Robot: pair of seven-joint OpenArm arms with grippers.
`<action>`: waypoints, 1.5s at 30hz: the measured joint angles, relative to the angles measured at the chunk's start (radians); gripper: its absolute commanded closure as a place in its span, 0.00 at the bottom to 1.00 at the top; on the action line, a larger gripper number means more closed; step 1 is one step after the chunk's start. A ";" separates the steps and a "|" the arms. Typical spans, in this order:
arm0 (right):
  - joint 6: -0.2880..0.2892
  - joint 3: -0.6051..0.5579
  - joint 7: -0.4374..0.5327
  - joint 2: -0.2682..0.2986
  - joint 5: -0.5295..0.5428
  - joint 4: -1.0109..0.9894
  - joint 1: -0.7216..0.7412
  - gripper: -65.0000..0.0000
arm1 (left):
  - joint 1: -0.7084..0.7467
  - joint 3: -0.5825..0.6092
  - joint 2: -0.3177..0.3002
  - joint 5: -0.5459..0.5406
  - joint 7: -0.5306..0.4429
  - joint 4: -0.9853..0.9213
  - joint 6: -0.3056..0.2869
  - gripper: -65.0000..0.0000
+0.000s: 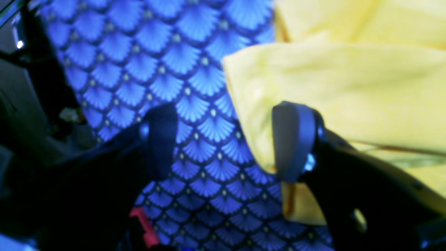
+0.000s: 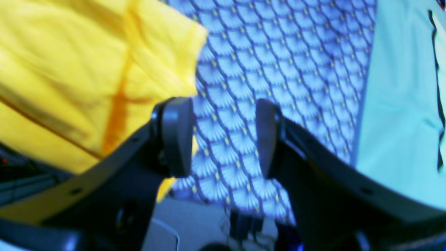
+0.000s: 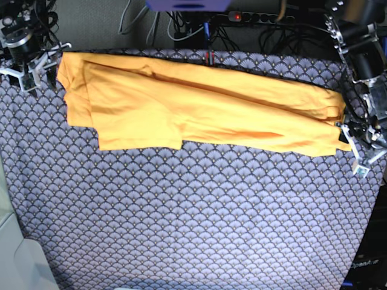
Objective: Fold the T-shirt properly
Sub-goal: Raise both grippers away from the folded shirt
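1. Left gripper [image 1: 226, 141]: fingers [image 1: 292, 139] spread apart, nothing between them but patterned cloth; one pad just touching or overlapping the edge of the T-shirt [image 1: 341, 90], no fabric pinched.
2. Right gripper [image 2: 224, 137]: fingers [image 2: 176, 136] likewise parted, the gap showing only cloth; yellow fabric [image 2: 69, 69] lying just beside and behind one pad, not clamped.
3. From the base view: left gripper [image 3: 363, 151] at the right end of the garment, close to its narrow tip; right gripper [image 3: 30, 66] at the left end, just beside the upper left corner.
4. T-shirt [image 3: 193, 109]: spread as a long folded band across the far part of the counter [image 3: 193, 223], wider at the left, tapering toward the right, with layered creases running along its length.
5. Counter covered by a blue-grey cloth with a fan-scale pattern; near half bare.
6. Beyond the far edge: cables and a power strip [image 3: 254, 17].
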 measured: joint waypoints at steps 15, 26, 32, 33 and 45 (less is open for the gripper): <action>-0.001 -0.014 -0.285 0.076 0.000 0.006 0.288 0.53 | 0.011 -0.357 -0.025 0.000 0.002 -0.007 -0.003 0.35; 0.000 -0.162 -0.347 0.072 0.008 0.008 0.339 0.53 | 0.048 -0.355 0.039 0.005 0.007 -0.004 0.000 0.35; 0.000 -0.206 -0.354 0.019 0.005 0.008 0.336 0.53 | 0.022 -0.357 0.048 0.001 0.064 -0.004 -0.001 0.35; 0.000 -0.213 -0.352 0.019 0.005 0.008 0.336 0.53 | 0.014 -0.357 0.047 0.007 0.067 -0.004 0.000 0.35; 0.000 -0.236 -0.351 0.021 0.005 0.008 0.336 0.53 | 0.020 -0.323 0.042 -0.227 0.241 0.136 0.002 0.35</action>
